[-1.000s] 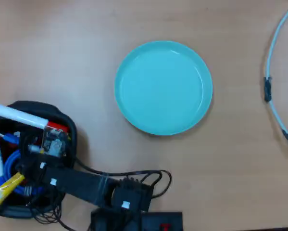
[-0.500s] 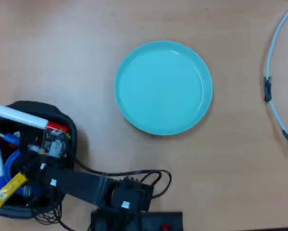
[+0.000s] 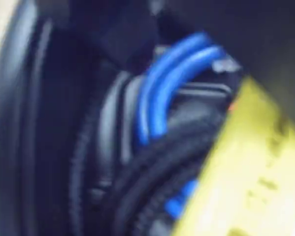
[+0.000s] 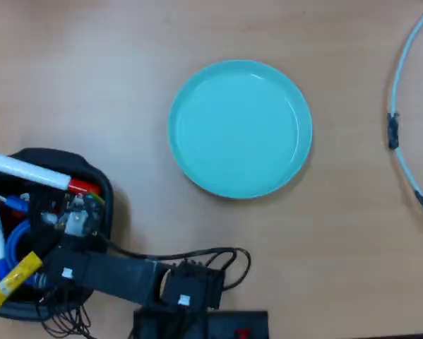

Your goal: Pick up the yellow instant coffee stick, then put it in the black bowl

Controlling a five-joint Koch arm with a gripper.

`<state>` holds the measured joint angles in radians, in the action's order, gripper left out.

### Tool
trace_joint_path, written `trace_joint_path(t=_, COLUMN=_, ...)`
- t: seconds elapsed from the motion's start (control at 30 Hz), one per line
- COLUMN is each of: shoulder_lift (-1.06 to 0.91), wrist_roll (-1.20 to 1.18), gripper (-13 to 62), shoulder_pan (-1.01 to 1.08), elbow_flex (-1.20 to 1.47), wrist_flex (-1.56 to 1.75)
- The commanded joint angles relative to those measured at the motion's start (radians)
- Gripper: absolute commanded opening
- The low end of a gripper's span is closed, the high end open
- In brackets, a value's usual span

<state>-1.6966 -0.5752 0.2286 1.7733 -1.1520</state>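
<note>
Flat yellow coffee stick (image 4: 12,280) hangs over thick-rimmed black bowl (image 4: 102,185), lower left overhead – gripper (image 4: 29,272) fingers hidden, can't tell grip. Risk: stick tips out over rim b/c it overhangs.

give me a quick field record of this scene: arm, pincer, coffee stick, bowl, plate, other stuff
arm: reaches from the bottom edge over the black bowl in the overhead view
pincer: state cannot be told; blurred and hidden among cables
yellow instant coffee stick: over the bowl's lower left rim, slanted; close to the wrist camera
white marker with red cap: lying across the bowl's top rim
teal plate: empty, centre of table
light cable: curved along the right edge
</note>
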Motion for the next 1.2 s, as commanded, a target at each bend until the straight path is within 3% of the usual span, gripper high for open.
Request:
trace_joint_path(t=0.0, shoulder_lift=-0.008, wrist_roll=-0.044, gripper=56.7, shoulder_pan=-0.014, elbow_flex=-0.132, wrist_flex=-0.098)
trace_joint_path(t=0.47, shoulder_lift=-0.055, wrist_roll=-0.046, gripper=56.7, shoulder_pan=0.106, elbow_flex=-0.193, wrist_flex=-0.202)
trace_joint_path(t=0.7, shoulder_lift=-0.267, wrist_roll=-0.009, gripper=56.7, shoulder_pan=0.201, elbow_flex=-0.206, wrist_flex=-0.324)
trace_joint_path(t=0.97, shoulder_lift=-0.574, wrist_roll=0.307, gripper=56.7, shoulder_pan=0.391, elbow_flex=-0.067, wrist_flex=-0.403)
trace_joint_path(t=1.17, shoulder_lift=-0.626, wrist_roll=0.52, gripper=56.7, shoulder_pan=0.609, elbow_flex=0.221, wrist_flex=-0.238)
